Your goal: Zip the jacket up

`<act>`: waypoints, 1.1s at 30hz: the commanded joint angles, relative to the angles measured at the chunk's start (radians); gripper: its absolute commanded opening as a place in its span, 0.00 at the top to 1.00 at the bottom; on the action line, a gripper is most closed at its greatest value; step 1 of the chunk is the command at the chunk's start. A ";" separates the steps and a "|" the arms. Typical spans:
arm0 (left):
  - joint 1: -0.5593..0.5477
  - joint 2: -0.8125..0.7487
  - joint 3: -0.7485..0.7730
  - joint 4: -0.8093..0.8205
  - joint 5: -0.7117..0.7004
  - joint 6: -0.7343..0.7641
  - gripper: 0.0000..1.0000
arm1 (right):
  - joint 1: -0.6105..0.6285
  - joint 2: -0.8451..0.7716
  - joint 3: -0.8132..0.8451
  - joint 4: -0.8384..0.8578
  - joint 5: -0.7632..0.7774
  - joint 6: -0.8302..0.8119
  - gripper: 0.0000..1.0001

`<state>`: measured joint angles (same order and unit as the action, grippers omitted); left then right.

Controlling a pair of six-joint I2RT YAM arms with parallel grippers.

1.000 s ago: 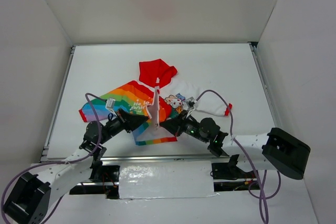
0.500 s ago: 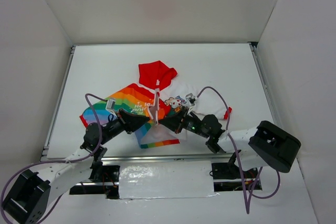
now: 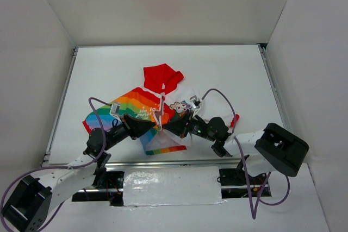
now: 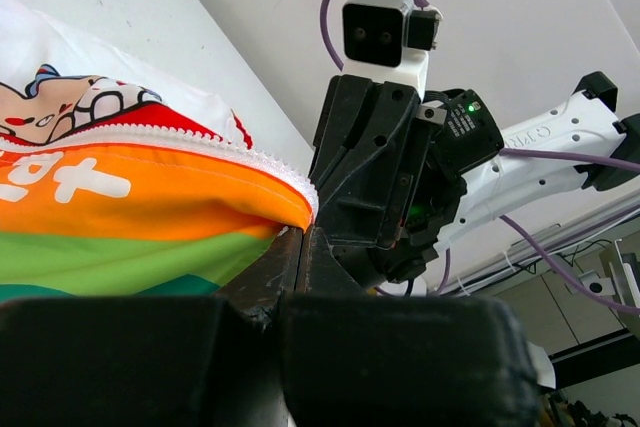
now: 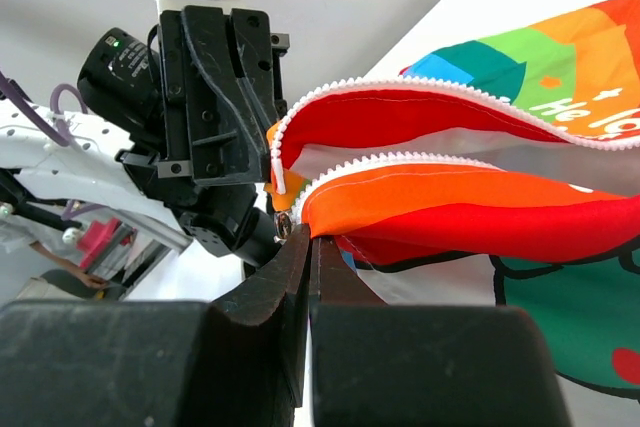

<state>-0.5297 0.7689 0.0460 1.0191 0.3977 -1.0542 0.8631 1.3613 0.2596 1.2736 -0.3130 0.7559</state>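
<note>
both left gripper [image 4: 302,245] and right gripper [image 5: 307,245] pinch the jacket [image 3: 136,107] (at the bottom of its zipper [image 5: 420,157]).

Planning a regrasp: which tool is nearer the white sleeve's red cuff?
Right. The right tool grips the jacket hem left of that cuff; the left tool sits just farther left.

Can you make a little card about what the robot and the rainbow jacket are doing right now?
Thing: jacket, one half rainbow, one half cartoons, red hood
Where: on the white table, bottom edge lifted
Zipper: tooth rows apart near the bottom
Left gripper: shut on the jacket's bottom edge
Right gripper: shut on the jacket's bottom edge, tip to tip with the left
</note>
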 commanded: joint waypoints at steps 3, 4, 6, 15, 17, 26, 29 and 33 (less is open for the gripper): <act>-0.010 -0.014 -0.003 0.092 0.004 -0.003 1.00 | -0.012 0.016 0.050 0.193 -0.023 0.008 1.00; -0.010 -0.022 -0.003 0.085 0.004 -0.003 1.00 | -0.015 0.013 0.049 0.193 -0.021 0.008 1.00; -0.010 -0.031 -0.003 0.070 -0.003 0.002 1.00 | -0.018 0.012 0.044 0.199 -0.021 0.011 1.00; -0.012 -0.057 -0.015 0.041 -0.030 0.000 1.00 | -0.026 -0.008 0.027 0.216 -0.043 0.008 1.00; -0.012 -0.053 -0.014 0.041 -0.031 -0.001 1.00 | -0.024 -0.005 0.024 0.225 -0.044 0.011 1.00; -0.015 -0.016 -0.012 0.068 -0.020 -0.009 1.00 | -0.035 -0.007 0.030 0.251 -0.055 0.022 1.00; -0.016 -0.025 -0.012 0.064 -0.023 -0.006 1.00 | -0.041 -0.005 0.027 0.276 -0.057 0.036 1.00; -0.016 -0.040 -0.012 0.047 -0.023 -0.003 1.00 | -0.045 -0.004 0.026 0.279 -0.061 0.042 1.00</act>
<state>-0.5404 0.7486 0.0456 1.0023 0.3721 -1.0546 0.8246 1.3727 0.2699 1.2797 -0.3595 0.7952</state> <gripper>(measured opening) 0.033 0.010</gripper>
